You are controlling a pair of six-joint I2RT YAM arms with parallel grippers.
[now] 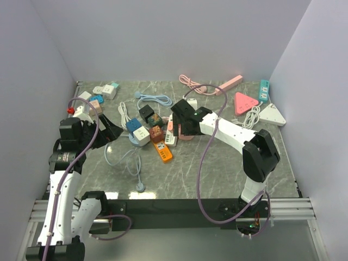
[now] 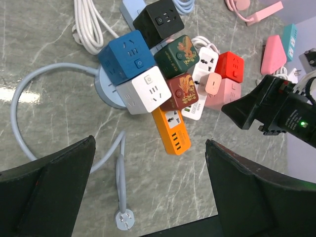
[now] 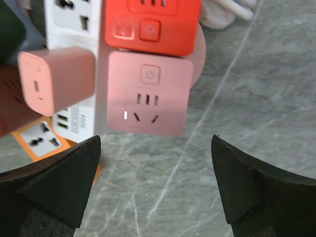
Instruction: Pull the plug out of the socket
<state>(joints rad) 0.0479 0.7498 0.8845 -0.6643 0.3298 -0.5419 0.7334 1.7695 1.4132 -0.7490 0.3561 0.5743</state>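
Right wrist: fingers (image 3: 49, 187) spread, pink plug (image 3: 55, 79) seemingly seated.

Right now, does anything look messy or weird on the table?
Yes. The pile of cube sockets is a jumble, cubes tipped against each other instead of lying flat. A pale blue cable loops out beside it, its plug lying loose.

Lit brightly and evenly from above; shadows soft. White glare on the bench (image 1: 228, 163) near its front edge. Right wrist close-up slightly soft; fingers (image 3: 49, 187) of the right pincer (image 3: 155, 140) dark, blurred.
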